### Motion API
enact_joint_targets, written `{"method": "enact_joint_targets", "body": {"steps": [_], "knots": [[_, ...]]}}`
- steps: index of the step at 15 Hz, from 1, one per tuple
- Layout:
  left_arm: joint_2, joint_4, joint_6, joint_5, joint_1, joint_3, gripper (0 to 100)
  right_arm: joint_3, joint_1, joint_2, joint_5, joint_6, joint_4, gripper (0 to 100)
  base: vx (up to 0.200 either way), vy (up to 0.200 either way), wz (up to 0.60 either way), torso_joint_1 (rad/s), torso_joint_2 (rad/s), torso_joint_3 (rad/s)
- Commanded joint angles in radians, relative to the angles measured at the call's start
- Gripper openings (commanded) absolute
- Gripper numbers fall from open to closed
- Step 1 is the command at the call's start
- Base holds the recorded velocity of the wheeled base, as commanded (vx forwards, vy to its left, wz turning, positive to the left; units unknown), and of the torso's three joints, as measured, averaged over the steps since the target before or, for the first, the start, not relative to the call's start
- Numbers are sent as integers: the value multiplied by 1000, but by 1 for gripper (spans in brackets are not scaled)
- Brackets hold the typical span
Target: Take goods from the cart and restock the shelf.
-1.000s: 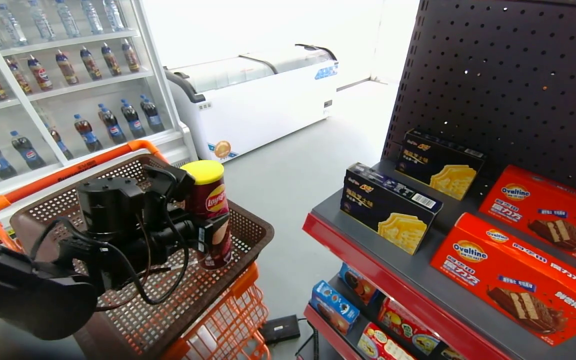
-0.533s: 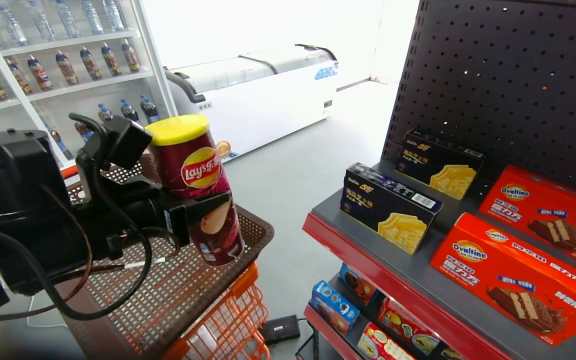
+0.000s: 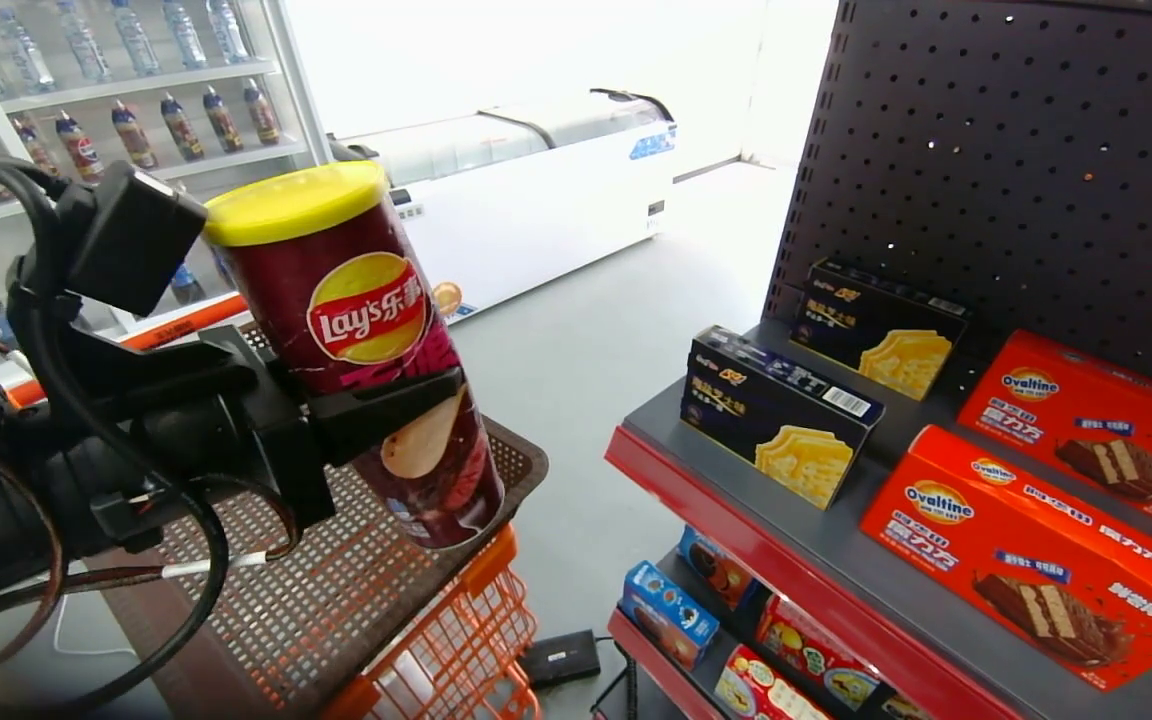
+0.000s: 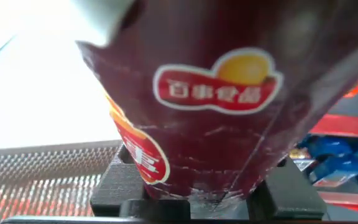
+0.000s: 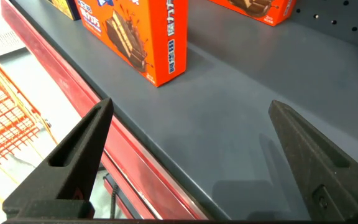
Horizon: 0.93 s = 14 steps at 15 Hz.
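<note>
The chip can (image 3: 366, 350) is hanging nearly upright at centre-left, above the cart (image 3: 526, 462) basket, the left gripper (image 3: 361, 395) clamping its middle. Probably light, stiff-walled, slick and dentable, it is suiting a gentle mid-body hold. The right gripper (image 5: 191, 112) is gaping empty.

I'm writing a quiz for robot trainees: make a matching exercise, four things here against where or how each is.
1 chip can
2 right gripper
3 brown basket
4 dark blue boxes

A standing on the grey shelf
B clamped in the left gripper
C open over bare shelf
D on the orange cart

Pairs: 1-B, 2-C, 3-D, 4-A
</note>
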Motion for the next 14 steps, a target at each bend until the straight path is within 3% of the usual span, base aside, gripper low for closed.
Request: {"method": "enact_joint_targets", "body": {"steps": [1, 5, 11, 14], "knots": [[-2, -25, -1, -10, -43, 0, 0, 0, 0, 0, 1, 0, 0, 100, 0, 0, 0, 0, 0, 0], [-22, -56, -4, -59, -44, 19, 0, 0, 0, 0, 1, 0, 0, 100, 0, 0, 0, 0, 0, 0], [-43, -56, -2, -63, -43, 95, 0, 0, 0, 0, 1, 0, 0, 100, 0, 0, 0, 0, 0, 0], [-43, -48, -6, -126, -44, 88, 0, 0, 0, 0, 1, 0, 0, 100, 0, 0, 0, 0, 0, 0]]}}
